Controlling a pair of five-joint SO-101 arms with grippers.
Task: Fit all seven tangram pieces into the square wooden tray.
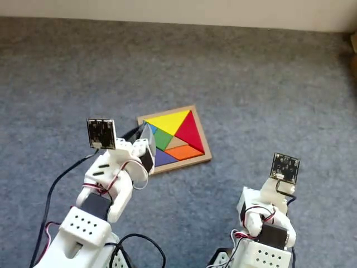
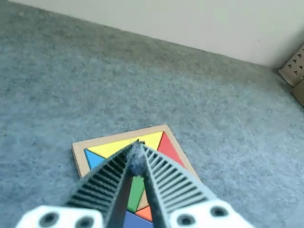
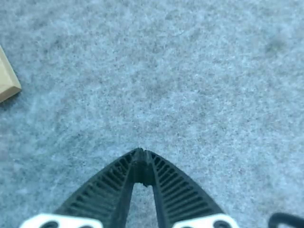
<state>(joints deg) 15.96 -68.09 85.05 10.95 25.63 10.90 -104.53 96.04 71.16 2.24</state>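
Note:
The square wooden tray (image 1: 206, 146) lies on grey carpet and holds coloured pieces side by side: yellow triangle (image 1: 167, 120), red triangle (image 1: 191, 133), green piece (image 1: 162, 138), orange piece (image 1: 183, 152), purple piece (image 1: 163, 158), a tan piece (image 1: 176, 143) and a blue piece (image 1: 151, 128). My left gripper (image 1: 146, 134) hangs over the tray's left side, shut and holding nothing; in the left wrist view its tips (image 2: 137, 145) meet above the yellow triangle (image 2: 114, 147). My right gripper (image 3: 141, 154) is shut over bare carpet, with a tray corner (image 3: 5, 80) off to one side.
A pale wall runs along the far edge of the carpet (image 1: 251, 67). A cardboard box (image 2: 294, 71) stands at the far right. The right arm's base (image 1: 265, 229) sits near the front, to the right of the tray.

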